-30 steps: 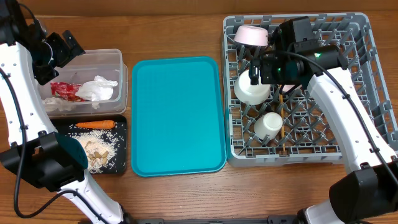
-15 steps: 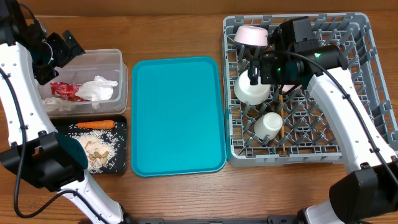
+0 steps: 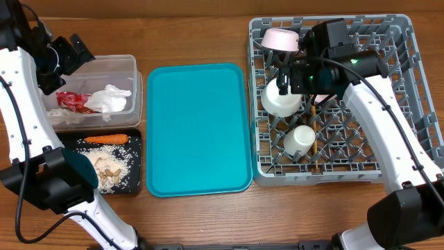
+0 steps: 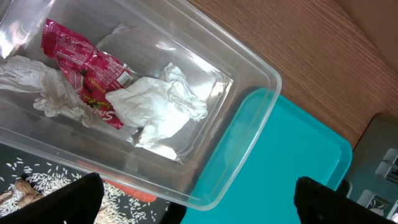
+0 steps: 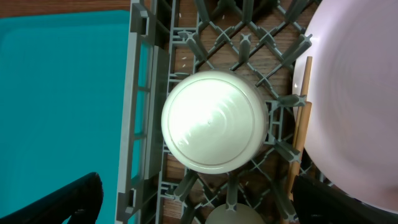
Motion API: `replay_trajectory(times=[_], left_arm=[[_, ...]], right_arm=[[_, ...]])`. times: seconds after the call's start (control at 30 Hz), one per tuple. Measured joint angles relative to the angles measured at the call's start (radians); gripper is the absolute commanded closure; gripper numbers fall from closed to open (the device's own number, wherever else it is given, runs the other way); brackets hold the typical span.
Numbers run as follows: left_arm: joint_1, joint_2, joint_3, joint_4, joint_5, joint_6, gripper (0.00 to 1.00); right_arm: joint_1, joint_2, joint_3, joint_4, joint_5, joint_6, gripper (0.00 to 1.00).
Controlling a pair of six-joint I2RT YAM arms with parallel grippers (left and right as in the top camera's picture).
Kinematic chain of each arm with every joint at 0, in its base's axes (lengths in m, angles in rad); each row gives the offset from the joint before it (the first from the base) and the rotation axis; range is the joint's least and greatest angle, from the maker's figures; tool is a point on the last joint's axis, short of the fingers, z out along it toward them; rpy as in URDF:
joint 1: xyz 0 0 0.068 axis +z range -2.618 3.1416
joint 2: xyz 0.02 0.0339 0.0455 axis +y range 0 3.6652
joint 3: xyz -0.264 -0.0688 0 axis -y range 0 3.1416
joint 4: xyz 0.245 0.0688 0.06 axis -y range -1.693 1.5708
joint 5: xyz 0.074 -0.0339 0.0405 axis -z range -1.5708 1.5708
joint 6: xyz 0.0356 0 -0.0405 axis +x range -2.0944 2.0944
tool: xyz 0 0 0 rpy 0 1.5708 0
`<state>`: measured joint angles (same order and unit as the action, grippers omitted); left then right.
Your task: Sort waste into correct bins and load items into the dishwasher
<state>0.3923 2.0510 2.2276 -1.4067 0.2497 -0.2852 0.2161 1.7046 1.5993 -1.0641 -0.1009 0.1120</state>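
Rack (image 3: 395, 104) at three o'clock: two bowls (image 3: 281, 101), one cup (image 3: 300, 137), one pair of chopsticks (image 3: 314, 149). Tub (image 3: 114, 68) at ten: one wrapper (image 3: 69, 101). Left gripper (image 3: 69, 54) and right gripper (image 3: 286, 78) spread, empty.

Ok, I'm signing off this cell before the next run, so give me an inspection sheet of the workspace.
surface: wooden table, bare teal tray in the middle.
job's things: red wrapper and tissue in clear tub; carrot and rice scraps in black tray; upturned bowl, second bowl, cup and chopsticks in grey rack.
clutter: nothing seen.
tools: left tool open over the tub; right tool open over the upturned bowl.
cables: black cable along each arm.
surroundings: nothing seen.
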Motion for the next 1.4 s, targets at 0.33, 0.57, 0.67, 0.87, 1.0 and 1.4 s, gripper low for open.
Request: replay_trajectory(times=[0.33, 0.57, 0.67, 0.87, 1.0, 1.4], left_arm=[[0.0, 0.0, 0.0, 0.0, 0.0, 0.0, 0.0], [0.0, 0.0, 0.0, 0.0, 0.0, 0.0, 0.0], [0.0, 0.0, 0.0, 0.0, 0.0, 0.0, 0.0], [0.0, 0.0, 0.0, 0.0, 0.0, 0.0, 0.0], [0.0, 0.0, 0.0, 0.002, 0.0, 0.0, 0.0], [0.0, -0.001, 0.0, 0.0, 0.0, 0.0, 0.0]], right_arm=[[0.0, -0.002, 0.0, 0.0, 0.0, 0.0, 0.0], [0.0, -0.137, 0.0, 0.016, 0.022, -0.001, 0.0], [0.0, -0.242, 0.0, 0.049, 0.049, -0.001, 0.0], [-0.008, -0.452, 0.002, 0.072, 0.112, -0.005, 0.0], [-0.054, -0.62, -0.025, 0.081, 0.135, -0.005, 0.0], [-0.121, -1.084, -0.349, 0.186, 0.143, -0.008, 0.0]])
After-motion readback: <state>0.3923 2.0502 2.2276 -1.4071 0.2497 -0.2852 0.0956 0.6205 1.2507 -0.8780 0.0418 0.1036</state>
